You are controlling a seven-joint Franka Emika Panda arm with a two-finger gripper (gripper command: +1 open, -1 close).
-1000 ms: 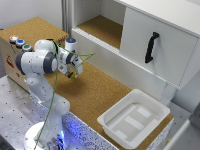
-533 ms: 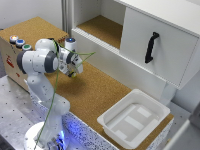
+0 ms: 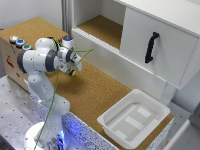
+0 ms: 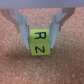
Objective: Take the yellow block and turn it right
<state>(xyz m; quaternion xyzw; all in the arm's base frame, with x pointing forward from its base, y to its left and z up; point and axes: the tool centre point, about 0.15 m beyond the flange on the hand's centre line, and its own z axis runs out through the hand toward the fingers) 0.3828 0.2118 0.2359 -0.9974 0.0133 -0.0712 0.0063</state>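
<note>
Currently: gripper (image 4: 40, 42) fingers clamp yellow block (image 4: 40, 43) at opposite sides, lettered face exposed; grip suits rotating it right.

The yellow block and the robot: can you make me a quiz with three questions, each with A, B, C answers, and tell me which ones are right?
1. Where is the yellow block?
A. Between the fingers of the gripper
B. In the white tray
C. On the cupboard shelf

2. What colour is the cupboard handle?
A. Red
B. Black
C. Yellow

3. What is the gripper doing?
A. Hanging wide open
B. Squeezing a cable
C. Shut on the block

Answers: 1 A, the wrist view shows a finger on each side of it. 2 B, it is dark against the white door. 3 C, both fingers press its sides.
</note>
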